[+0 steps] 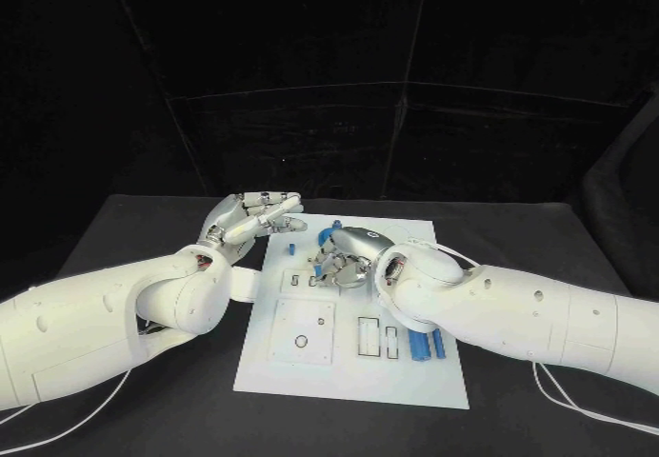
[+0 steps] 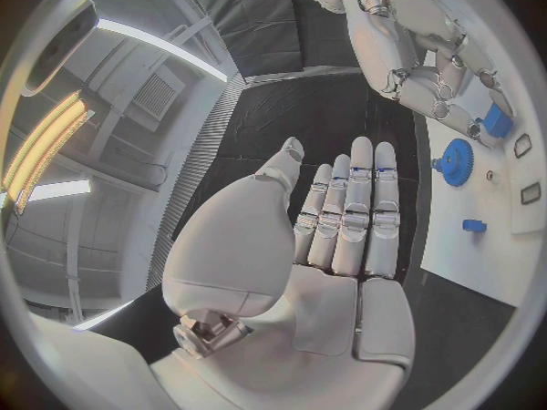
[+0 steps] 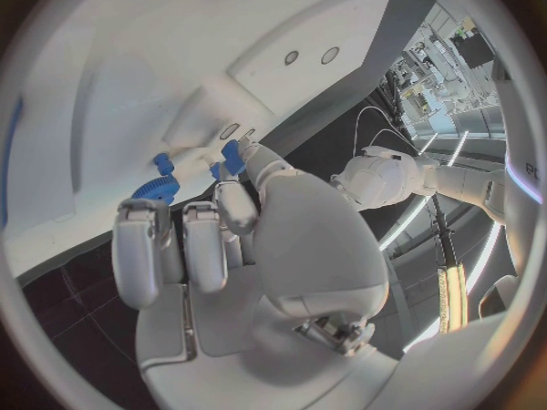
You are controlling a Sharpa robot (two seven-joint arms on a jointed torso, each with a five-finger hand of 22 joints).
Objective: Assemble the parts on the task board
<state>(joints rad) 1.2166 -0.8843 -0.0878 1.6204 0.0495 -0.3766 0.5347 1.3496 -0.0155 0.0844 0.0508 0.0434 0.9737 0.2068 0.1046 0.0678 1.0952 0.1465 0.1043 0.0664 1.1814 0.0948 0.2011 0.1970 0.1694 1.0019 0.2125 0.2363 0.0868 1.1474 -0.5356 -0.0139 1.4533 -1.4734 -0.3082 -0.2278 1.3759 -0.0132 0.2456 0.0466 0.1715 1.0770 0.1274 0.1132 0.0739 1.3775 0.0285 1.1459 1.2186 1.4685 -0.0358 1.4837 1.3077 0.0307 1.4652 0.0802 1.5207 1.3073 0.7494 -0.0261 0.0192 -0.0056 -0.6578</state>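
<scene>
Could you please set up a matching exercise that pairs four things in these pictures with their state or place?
Things:
1. left hand
2. right hand
3. blue gear
4. task board

States or places:
A. white, lying flat on the black table
B. pinches a small blue part over the board
C. holds nothing, fingers stretched out
D. lies on the board, close to the right hand

Pairs: 1-C, 2-B, 3-D, 4-A

Black curtain backdrop [image 1: 398, 124], black table [image 1: 151, 228], ceiling strip lights [image 2: 159, 44]
</scene>
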